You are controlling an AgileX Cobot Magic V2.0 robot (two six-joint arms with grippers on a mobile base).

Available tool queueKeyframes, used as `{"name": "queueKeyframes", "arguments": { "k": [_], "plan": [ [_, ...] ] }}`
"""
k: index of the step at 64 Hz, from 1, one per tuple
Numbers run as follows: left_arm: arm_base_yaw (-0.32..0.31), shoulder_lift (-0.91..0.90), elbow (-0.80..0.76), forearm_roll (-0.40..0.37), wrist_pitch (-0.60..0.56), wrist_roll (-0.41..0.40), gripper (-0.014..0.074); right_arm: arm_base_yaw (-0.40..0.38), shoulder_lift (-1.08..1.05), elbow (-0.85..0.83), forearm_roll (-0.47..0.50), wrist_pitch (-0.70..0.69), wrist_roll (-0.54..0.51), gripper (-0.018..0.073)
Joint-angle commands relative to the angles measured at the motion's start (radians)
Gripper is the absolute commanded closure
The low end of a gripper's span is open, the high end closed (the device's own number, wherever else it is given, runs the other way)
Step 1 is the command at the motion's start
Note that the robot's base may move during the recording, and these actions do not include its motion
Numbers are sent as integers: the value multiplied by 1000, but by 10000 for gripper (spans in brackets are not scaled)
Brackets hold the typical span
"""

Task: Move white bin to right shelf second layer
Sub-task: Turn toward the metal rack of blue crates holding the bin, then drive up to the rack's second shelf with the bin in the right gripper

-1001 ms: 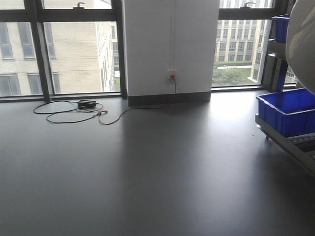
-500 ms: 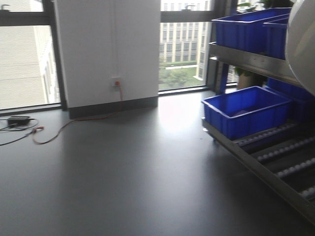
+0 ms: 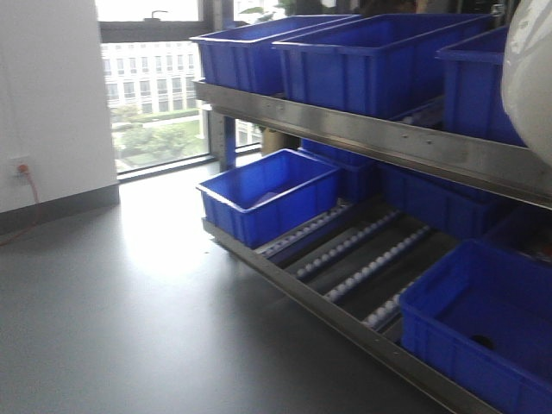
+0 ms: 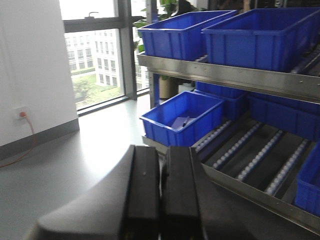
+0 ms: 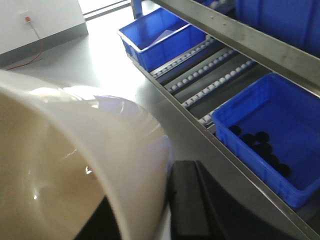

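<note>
Carrying step: the right pincer (image 5: 172, 195) grips the white bin (image 3: 530, 78) aloft at near right, the left pincer (image 4: 162, 155) is closed and empty; next, approach the steel rack (image 3: 388, 142) and reach its second level.

We are seeing our left jaws as two flat matte-black rectangular slabs on a rounded dark grey housing (image 4: 92, 207); our right jaws are showing one similar slab.

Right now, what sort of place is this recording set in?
Likely a warehouse or logistics test area in an office-type building: a steel flow rack with roller rails, blue crates stocked on it, and a bare grey floor by tall windows.
</note>
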Motion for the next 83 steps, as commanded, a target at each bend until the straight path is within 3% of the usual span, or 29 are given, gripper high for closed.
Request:
{"name": "queueKeyframes", "arguments": {
  "k": [1, 83],
  "plan": [
    [-4, -14, 37, -5, -84, -4, 512, -6, 11, -31, -4, -100, -2, 526],
    [-4, -14, 37, -5, -84, -4, 512, -6, 12, -31, -4, -100, -2, 526]
  ]
}}
